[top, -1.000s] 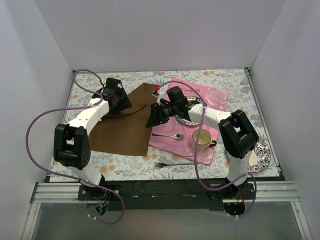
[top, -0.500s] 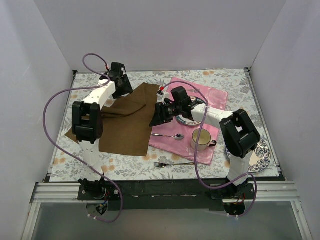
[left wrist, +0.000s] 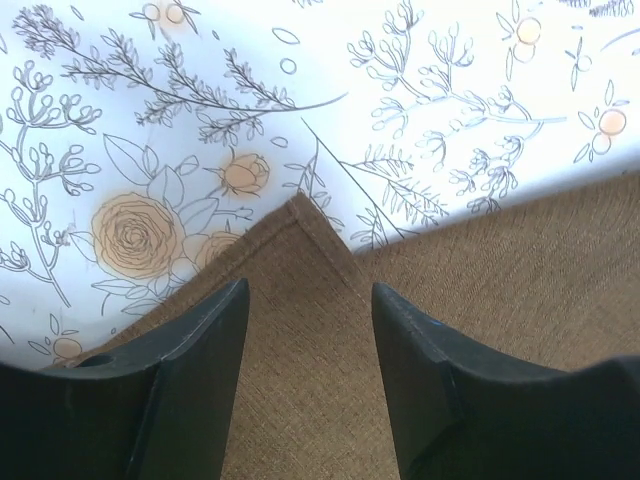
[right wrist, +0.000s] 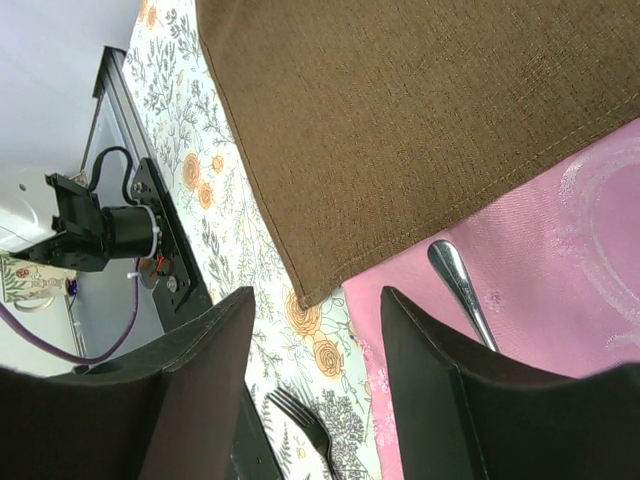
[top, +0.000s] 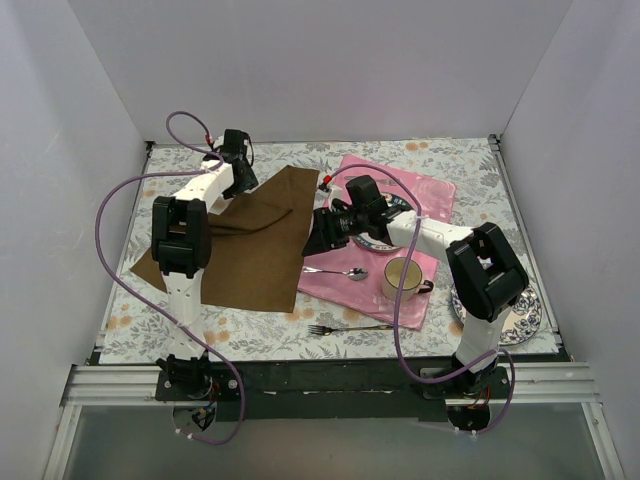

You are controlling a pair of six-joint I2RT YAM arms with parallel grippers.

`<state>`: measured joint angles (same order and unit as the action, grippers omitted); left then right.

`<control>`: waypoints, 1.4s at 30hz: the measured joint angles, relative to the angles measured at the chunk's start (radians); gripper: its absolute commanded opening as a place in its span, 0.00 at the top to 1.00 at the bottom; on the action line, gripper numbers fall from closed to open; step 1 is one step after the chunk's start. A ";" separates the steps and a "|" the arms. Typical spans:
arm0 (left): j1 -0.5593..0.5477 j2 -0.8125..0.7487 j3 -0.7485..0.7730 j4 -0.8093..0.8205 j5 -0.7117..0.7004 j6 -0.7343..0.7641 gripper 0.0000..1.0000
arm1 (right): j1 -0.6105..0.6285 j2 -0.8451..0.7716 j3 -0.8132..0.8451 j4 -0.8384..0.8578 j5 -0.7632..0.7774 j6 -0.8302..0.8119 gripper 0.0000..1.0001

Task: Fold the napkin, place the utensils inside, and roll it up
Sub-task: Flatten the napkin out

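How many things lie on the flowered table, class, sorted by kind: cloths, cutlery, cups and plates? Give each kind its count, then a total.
Cloths: 2, the brown napkin and the pink mat
Cutlery: 3, the spoon, the fork and another utensil at the back of the mat
Cups: 1, the cup
Plates: 2, the plate on the mat and the plate right of the mat
Total: 8

Both arms had white tube links w/ chunky matte-black joint housings: white-and-black left arm [top: 181, 235], white-and-black right arm [top: 487, 272]. A thin purple left cable [top: 105, 215] looped wide off the left arm. A thin purple right cable [top: 398, 315] trailed along the right arm, w/ a small red connector [top: 327, 180] nr the wrist. Base blocks [top: 186, 377] were black. The matte-black left tool [left wrist: 310, 330] & matte-black right tool [right wrist: 318, 345] had smooth fingers [left wrist: 190, 380] w/ rounded tips.
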<state>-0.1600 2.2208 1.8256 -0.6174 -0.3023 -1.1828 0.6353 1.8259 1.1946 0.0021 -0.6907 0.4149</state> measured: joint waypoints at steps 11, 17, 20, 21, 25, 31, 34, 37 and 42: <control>0.028 0.139 0.138 -0.017 -0.008 -0.030 0.50 | -0.001 0.000 0.000 0.001 0.000 0.000 0.39; 0.028 0.146 0.139 -0.027 -0.019 -0.037 0.58 | -0.007 0.000 0.000 0.000 -0.001 0.000 0.39; 0.027 0.145 0.132 -0.024 -0.029 -0.039 0.64 | -0.008 0.000 0.001 0.001 -0.001 0.000 0.39; 0.027 0.143 0.127 -0.021 -0.037 -0.039 0.65 | -0.008 0.001 0.002 0.001 -0.001 0.000 0.39; 0.019 0.121 0.081 0.006 -0.062 -0.047 0.79 | -0.008 0.010 0.007 0.004 -0.003 0.001 0.39; 0.007 0.104 0.046 0.024 -0.119 -0.055 1.00 | -0.008 0.028 0.007 0.009 -0.013 0.003 0.39; 0.001 0.104 0.050 0.015 -0.155 -0.049 1.00 | -0.008 0.029 0.007 0.009 -0.012 0.002 0.39; 0.000 0.104 0.069 0.009 -0.201 -0.034 1.00 | -0.008 0.029 0.007 0.008 -0.012 0.001 0.39; 0.025 0.104 0.166 0.026 -0.296 0.028 1.00 | -0.008 0.029 0.008 0.006 -0.008 0.001 0.39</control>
<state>-0.1349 2.3245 1.9915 -0.5919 -0.5980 -1.1545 0.6277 1.8549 1.2030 0.0078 -0.6987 0.4156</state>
